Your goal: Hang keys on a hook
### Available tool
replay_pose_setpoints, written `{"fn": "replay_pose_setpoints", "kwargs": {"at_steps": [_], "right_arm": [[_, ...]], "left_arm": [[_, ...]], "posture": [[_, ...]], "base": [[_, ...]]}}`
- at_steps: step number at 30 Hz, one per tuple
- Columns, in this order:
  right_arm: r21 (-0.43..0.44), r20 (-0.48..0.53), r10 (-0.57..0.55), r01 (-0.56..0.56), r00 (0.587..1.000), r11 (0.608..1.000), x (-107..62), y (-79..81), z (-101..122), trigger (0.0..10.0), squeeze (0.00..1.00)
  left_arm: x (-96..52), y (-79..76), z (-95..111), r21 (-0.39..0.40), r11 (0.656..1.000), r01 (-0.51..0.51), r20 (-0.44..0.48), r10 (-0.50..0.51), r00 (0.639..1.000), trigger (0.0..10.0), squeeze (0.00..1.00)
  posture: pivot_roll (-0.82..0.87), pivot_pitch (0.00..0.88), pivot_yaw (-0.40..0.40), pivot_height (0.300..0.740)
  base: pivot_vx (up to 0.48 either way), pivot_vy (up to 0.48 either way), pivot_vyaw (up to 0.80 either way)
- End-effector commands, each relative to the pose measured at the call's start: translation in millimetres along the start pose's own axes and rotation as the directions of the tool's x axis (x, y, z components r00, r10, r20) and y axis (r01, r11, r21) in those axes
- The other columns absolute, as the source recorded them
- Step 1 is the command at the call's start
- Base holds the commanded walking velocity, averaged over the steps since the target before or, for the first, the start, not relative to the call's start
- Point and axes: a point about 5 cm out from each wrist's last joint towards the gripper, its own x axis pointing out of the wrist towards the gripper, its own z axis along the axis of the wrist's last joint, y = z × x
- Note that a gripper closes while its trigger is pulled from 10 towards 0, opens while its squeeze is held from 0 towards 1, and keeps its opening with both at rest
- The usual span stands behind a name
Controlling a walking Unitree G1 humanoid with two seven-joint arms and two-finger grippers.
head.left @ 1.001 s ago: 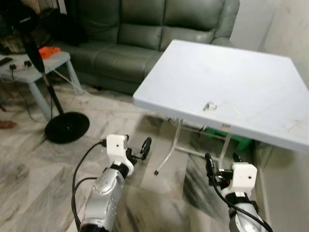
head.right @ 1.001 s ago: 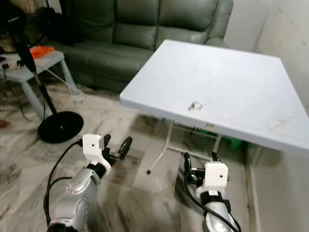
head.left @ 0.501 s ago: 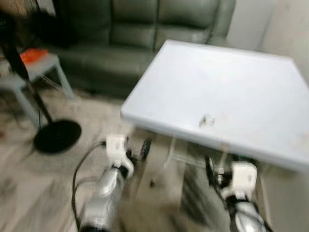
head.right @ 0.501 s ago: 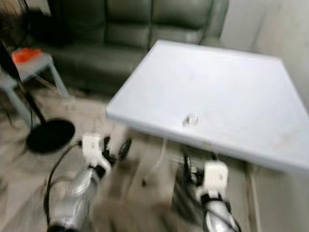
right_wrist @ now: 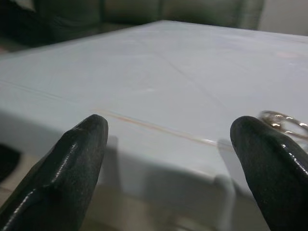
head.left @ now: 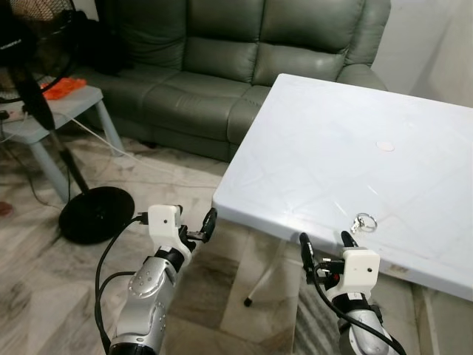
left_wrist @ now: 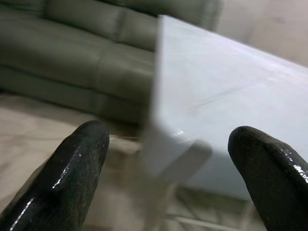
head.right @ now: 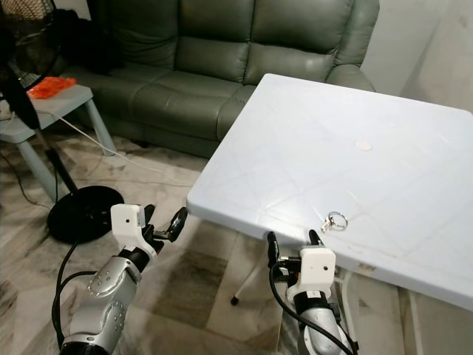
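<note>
Closer now than a second ago: the robot has walked up to the white table (head.left: 414, 96), whole view shifted, near edge right at both grippers, blur gone. Keys (head.left: 363, 222) lie flat on the tabletop near the front edge, just beyond and slightly right of the right gripper (head.left: 325, 241); they also show as a metal ring at the picture's edge in the right wrist view (right_wrist: 281, 120). No hook visible anywhere. Step in hand looks like reaching for the keys; best done by lifting the right gripper above the table edge first, then coming down over the ring and pinching the ring itself, not scraping the top. Right gripper is at table level, fingers wide apart, empty, pointing forward. Left gripper (head.left: 194, 226) is low beside the table corner, fingers also wide apart, empty. Sofa (head.left: 222, 52) behind, fan (head.left: 44, 111) to the left.
</note>
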Motion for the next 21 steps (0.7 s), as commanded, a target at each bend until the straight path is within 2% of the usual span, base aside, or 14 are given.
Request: {"fn": "replay_pose_setpoints", "kwargs": {"at_steps": [1, 18, 21], "right_arm": [[0.019, 0.02, -0.002, 0.002, 1.0, 1.0, 1.9, 3.5, 4.3, 10.0, 0.0], [0.039, 0.018, -0.03, 0.03, 0.999, 0.999, 6.6, 3.7, 5.6, 10.0, 0.0], [0.054, 0.011, -0.055, 0.054, 0.998, 0.997, 8.9, 1.6, 6.6, 10.0, 0.0]], "left_arm": [[-0.2, 3.7, 4.7, 0.044, 0.999, -0.008, 0.005, 0.008, 1.0, 10.0, 0.0], [-0.9, -2.3, 6.4, 0.083, 0.996, 0.023, 0.012, -0.024, 1.0, 10.0, 0.0], [-1.6, -6.7, 6.5, 0.117, 0.991, 0.058, 0.006, -0.06, 0.998, 10.0, 0.0]], "posture": [[-0.05, 0.044, -0.043, 0.714], [-0.04, 0.03, -0.048, 0.714], [-0.04, 0.028, -0.05, 0.714]], "base": [[0.0, 0.0, 0.0], [0.0, 0.0, 0.0], [0.0, 0.0, 0.0]]}}
